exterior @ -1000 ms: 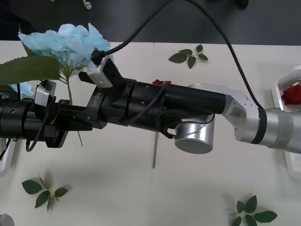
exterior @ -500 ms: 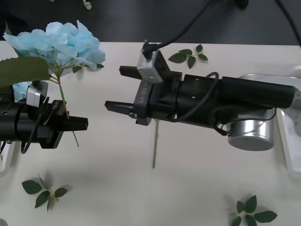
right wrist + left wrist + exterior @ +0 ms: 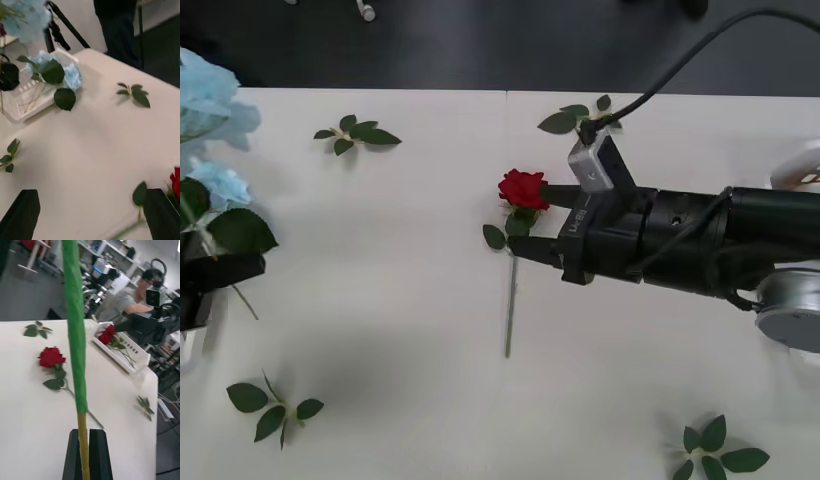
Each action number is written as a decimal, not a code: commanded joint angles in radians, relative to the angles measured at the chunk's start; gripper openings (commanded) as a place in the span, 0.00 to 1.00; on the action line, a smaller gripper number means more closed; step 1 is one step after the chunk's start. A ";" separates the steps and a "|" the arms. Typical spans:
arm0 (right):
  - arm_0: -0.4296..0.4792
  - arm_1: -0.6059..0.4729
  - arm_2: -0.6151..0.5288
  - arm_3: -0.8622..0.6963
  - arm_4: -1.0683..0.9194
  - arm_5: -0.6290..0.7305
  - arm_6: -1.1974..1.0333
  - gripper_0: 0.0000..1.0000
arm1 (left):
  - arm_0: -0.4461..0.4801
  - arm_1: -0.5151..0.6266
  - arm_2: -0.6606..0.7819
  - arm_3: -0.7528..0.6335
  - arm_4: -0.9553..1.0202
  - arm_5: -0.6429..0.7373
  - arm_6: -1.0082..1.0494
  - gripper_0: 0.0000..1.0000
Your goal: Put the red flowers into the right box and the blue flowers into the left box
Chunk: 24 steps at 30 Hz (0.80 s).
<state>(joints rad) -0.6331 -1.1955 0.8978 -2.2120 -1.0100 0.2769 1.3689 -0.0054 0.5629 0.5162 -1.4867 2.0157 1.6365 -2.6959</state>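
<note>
One red rose (image 3: 523, 188) lies mid-table, its stem running toward me. My right gripper (image 3: 532, 218) is open, its black fingers high above the table; in the right wrist view the right gripper (image 3: 92, 213) is open with the rose (image 3: 176, 183) at the edge. At the table's left edge my left gripper (image 3: 235, 270) is shut on the stem (image 3: 75, 333) of a blue flower (image 3: 205, 110). Other blue flowers (image 3: 71, 75) lie in the left box (image 3: 22, 105). The right box (image 3: 144, 358) holds red roses (image 3: 107, 335).
Loose green leaf sprigs lie at the back left (image 3: 358, 132), back centre (image 3: 580, 118), front left (image 3: 275, 405) and front right (image 3: 715, 450). A cable (image 3: 660, 75) loops over the right arm. A person sits beyond the table's right side.
The right gripper pulled back to the right and came down toward the red rose. The left gripper carried the blue flower leftward.
</note>
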 commanded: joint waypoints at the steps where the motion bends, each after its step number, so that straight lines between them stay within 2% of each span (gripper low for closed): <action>1: 0.023 0.050 -0.215 -0.077 -0.111 0.278 -0.106 0.81 | 0.107 0.074 0.053 -0.027 0.080 -0.109 -0.009 0.00; 2: 0.029 0.063 -0.243 -0.077 -0.127 0.332 -0.119 0.81 | 0.120 0.078 0.059 -0.027 0.084 -0.124 -0.009 0.00; 3: 0.032 0.103 -0.303 -0.074 -0.157 0.462 -0.148 0.81 | 0.151 0.095 0.071 -0.027 0.089 -0.164 -0.009 0.00; 6: 0.032 0.188 -0.392 -0.048 -0.185 0.690 -0.209 0.81 | 0.203 0.123 0.091 -0.027 0.089 -0.237 -0.009 0.00; 11: 0.030 0.352 -0.447 0.023 -0.163 0.947 -0.346 0.81 | 0.260 0.158 0.100 -0.027 0.087 -0.339 0.111 0.00; 17: 0.023 0.511 -0.448 0.095 -0.078 1.131 -0.514 0.81 | 0.292 0.179 0.128 -0.027 -0.002 -0.455 0.234 0.00; 24: 0.023 0.662 -0.407 0.167 0.122 1.222 -0.654 0.81 | 0.285 0.179 0.174 -0.027 -0.153 -0.524 0.395 0.00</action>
<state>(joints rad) -0.5784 -0.5745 0.4760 -2.0607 -0.9463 1.4939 0.8012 0.2739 0.7172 0.6602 -1.4887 1.8954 1.1326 -2.4199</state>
